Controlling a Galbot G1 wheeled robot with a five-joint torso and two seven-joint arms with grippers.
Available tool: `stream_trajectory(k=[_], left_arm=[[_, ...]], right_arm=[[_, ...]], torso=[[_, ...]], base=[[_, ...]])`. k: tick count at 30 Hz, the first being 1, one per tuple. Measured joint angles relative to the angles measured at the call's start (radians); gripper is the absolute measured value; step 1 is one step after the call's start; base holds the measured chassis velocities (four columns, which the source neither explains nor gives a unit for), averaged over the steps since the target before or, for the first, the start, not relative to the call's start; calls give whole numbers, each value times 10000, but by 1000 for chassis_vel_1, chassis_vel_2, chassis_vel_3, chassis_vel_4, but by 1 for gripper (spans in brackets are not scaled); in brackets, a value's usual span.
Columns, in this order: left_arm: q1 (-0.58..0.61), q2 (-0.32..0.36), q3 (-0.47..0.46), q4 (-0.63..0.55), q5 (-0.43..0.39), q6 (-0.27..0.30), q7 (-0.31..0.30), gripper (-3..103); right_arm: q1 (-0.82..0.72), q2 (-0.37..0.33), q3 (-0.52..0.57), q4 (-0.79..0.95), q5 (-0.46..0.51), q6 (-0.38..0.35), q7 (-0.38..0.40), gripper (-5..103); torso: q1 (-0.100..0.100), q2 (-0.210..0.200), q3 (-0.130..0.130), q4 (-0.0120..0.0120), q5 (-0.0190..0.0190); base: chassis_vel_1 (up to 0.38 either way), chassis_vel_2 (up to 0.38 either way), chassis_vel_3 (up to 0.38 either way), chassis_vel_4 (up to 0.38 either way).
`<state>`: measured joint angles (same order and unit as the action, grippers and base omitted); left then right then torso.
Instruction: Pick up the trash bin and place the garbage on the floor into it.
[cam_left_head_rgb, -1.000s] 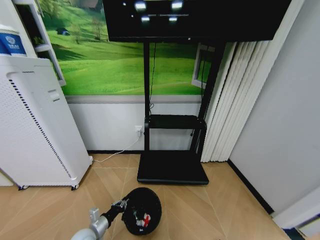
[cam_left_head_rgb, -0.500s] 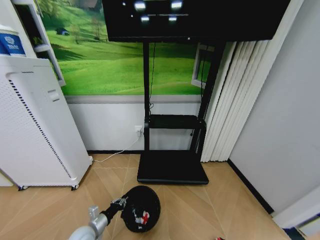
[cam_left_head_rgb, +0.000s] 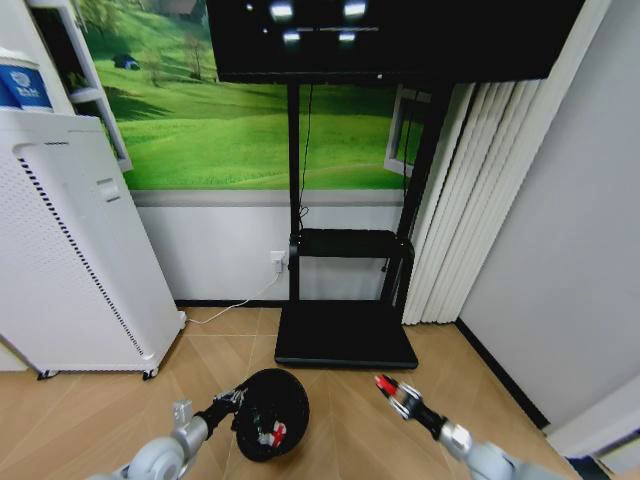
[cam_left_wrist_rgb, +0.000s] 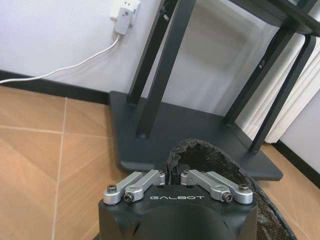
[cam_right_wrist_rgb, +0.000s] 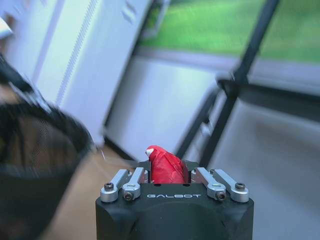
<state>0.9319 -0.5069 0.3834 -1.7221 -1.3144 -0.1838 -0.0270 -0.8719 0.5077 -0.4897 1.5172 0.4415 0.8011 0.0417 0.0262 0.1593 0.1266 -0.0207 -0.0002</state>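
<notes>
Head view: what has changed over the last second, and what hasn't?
The right gripper has risen into view, shut on a red piece of litter. The round black mesh trash bin, still clamped by the left gripper, shifted slightly left. The litter inside stayed.

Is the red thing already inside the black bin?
No, the red piece is pinched in the right gripper, apart from the black bin, which the left gripper holds by its rim.

Even, bright indoor light; ceiling lamps glare on the dark screen (cam_left_head_rgb: 390, 35) at top. Right wrist view is motion-blurred; head view bows at its edges.
</notes>
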Motion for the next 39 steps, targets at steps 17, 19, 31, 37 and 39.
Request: stream_trajectory(k=[17,19,31,37,39], left_arm=[[-2579,-1400,2130,135,-592,125,-970,7],[-2646,-1475,2239,117,-593,125,-1016,7],[-2549,-1837,2507,-202,-478,77,-1235,7],[-2406,-1892,2452,-247,-377,46,-1378,7],[-2332,-1972,2406,-241,-302,30,-1460,7]], right_arm=[[3789,1472,-4464,1235,-397,-21,264,33],[3930,1664,-4642,1116,-458,-21,304,33],[3507,1933,-4541,591,-615,-28,464,47],[3173,1856,-4237,433,-735,-28,602,69],[2966,1812,-4084,388,-825,-28,734,74]], torso=[[-1,0,0,1,2],[-1,0,0,2,4],[-2,2,-2,0,2],[-2,3,-2,3,3],[-2,3,-2,2,2]], base=[[0,0,0,0],[0,0,0,0],[0,0,0,0],[0,0,0,0],[0,0,0,0]])
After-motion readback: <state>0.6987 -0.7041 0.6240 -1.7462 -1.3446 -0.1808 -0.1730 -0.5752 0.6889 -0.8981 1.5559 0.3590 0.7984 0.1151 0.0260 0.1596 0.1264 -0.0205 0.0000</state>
